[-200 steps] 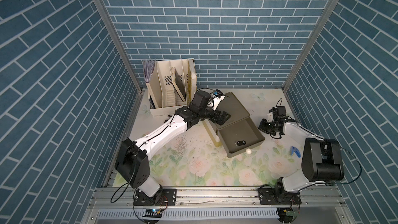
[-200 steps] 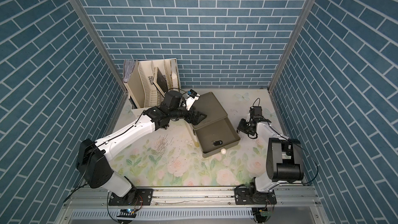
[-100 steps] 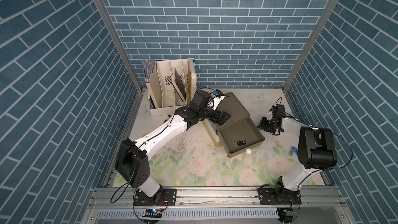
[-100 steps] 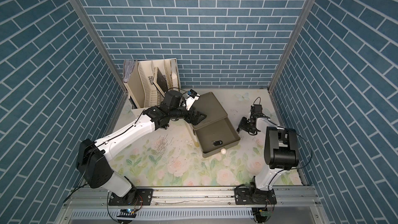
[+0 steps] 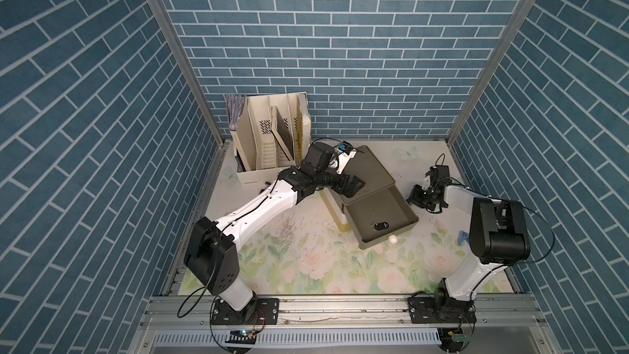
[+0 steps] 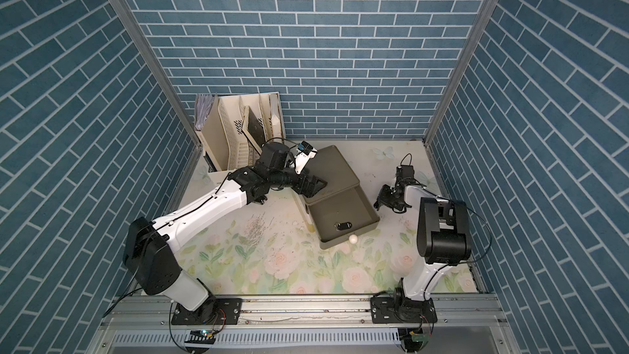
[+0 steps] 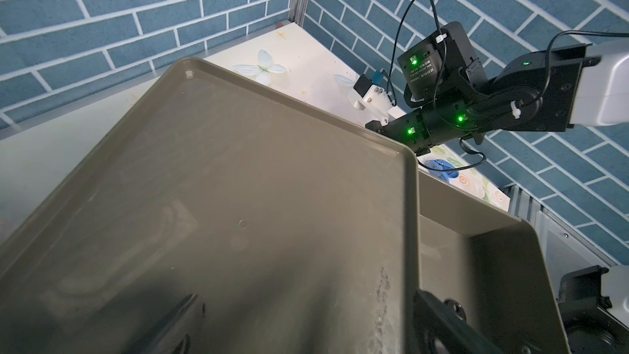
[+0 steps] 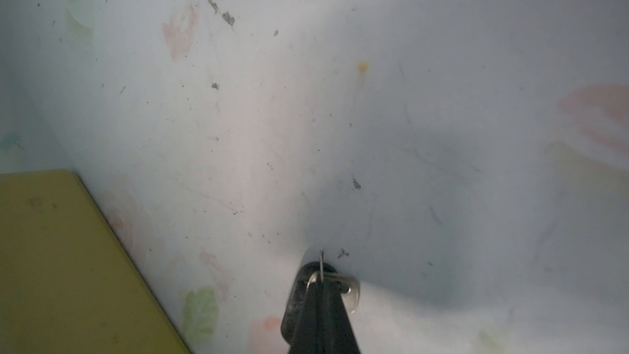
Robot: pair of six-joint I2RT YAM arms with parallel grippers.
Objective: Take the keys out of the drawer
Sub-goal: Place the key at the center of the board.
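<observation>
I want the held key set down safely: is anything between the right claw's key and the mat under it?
Nothing visible does. The right claw, shut on the key, hangs low over bare mat beside the drawer. Only small specks lie under it.

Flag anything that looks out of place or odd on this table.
Dark specks are strewn over the flowered mat beside the drawer unit, like spilled crumbs. The unit itself sits at an angle to the mat's edges, its drawer pulled open.
</observation>
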